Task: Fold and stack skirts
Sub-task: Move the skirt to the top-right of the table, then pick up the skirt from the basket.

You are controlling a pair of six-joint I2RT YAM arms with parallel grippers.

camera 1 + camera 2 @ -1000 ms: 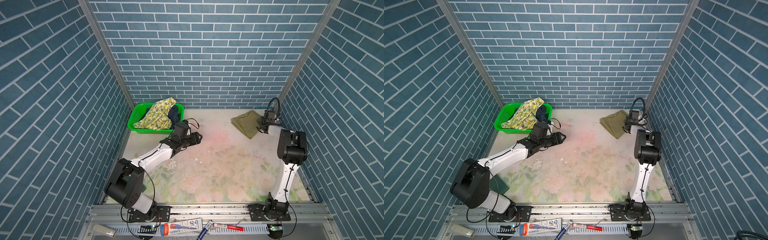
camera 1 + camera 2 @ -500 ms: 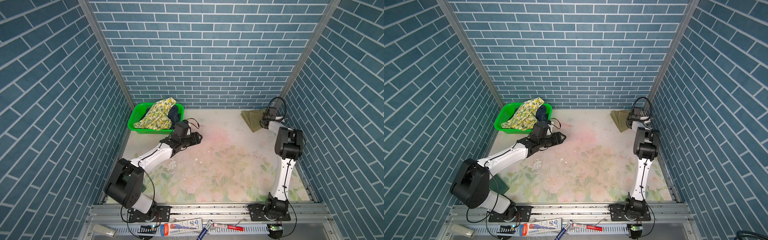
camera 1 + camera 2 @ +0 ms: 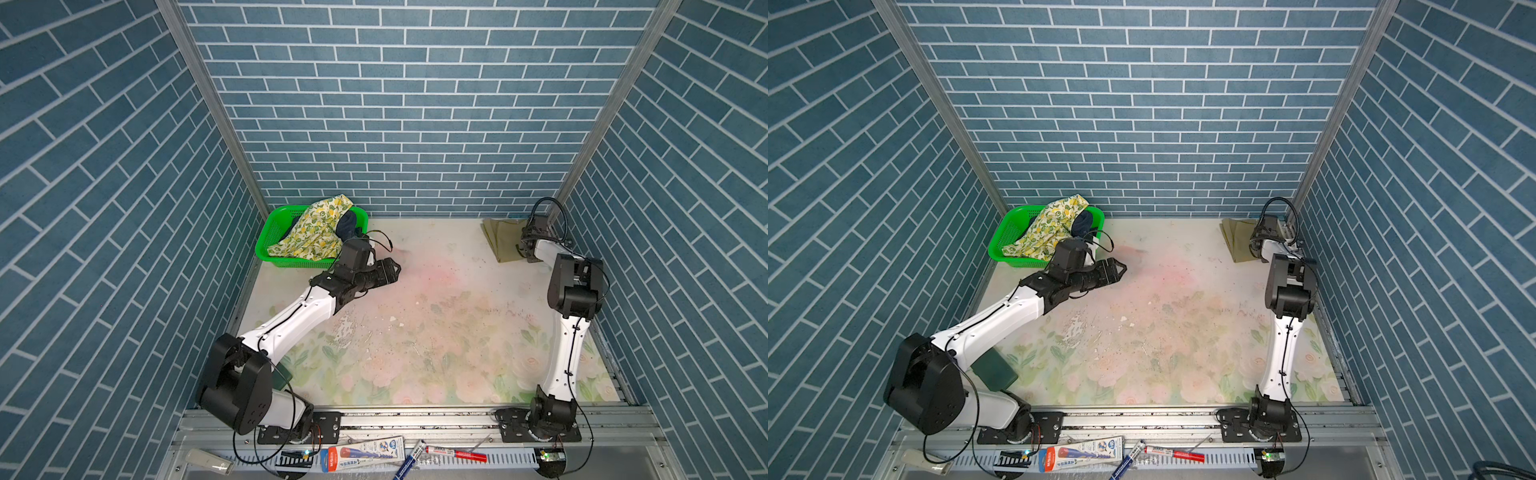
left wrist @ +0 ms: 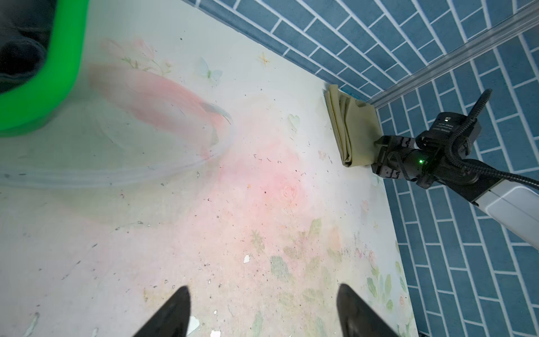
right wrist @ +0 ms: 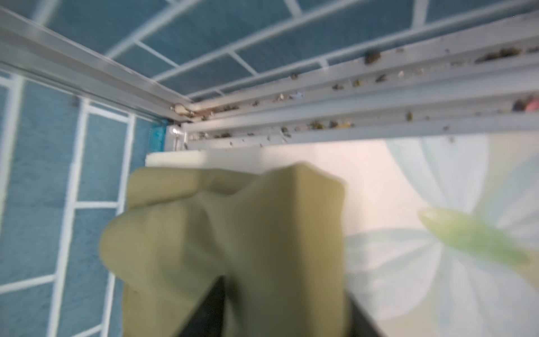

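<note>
**A:** Where is the olive skirt (image 3: 500, 243)?

**B:** It's folded and lying flat on the table (image 3: 436, 316), in the far corner on the right arm's side, close to the back wall.

**A:** And the right gripper (image 4: 377, 156)?

**B:** It's at the skirt's near edge. The right wrist view is blurred, but its dark fingers (image 5: 211, 309) stand apart with cloth lying loose between them. It's spread, not pinching.

**A:** The left gripper (image 4: 264, 291)?

**B:** Spread wide and empty, hovering over bare table just beside the basket (image 3: 274, 232).

**A:** So which step is this?

**B:** I'd say the first skirt is done and set down as the base of the stack. The lemon-print skirt (image 3: 316, 232) and the dark denim skirt (image 3: 347, 224) are bunched in the basket, with the lemon one on top and draped over the rim.

**A:** What does the next move need?

**B:** Probably the left gripper turns to the basket and pinches only the lemon-print cloth. It should lift that clear of the rim without dragging the denim along, then spread it on the open middle of the table. The right arm should back off without snagging the folded edge.
</note>
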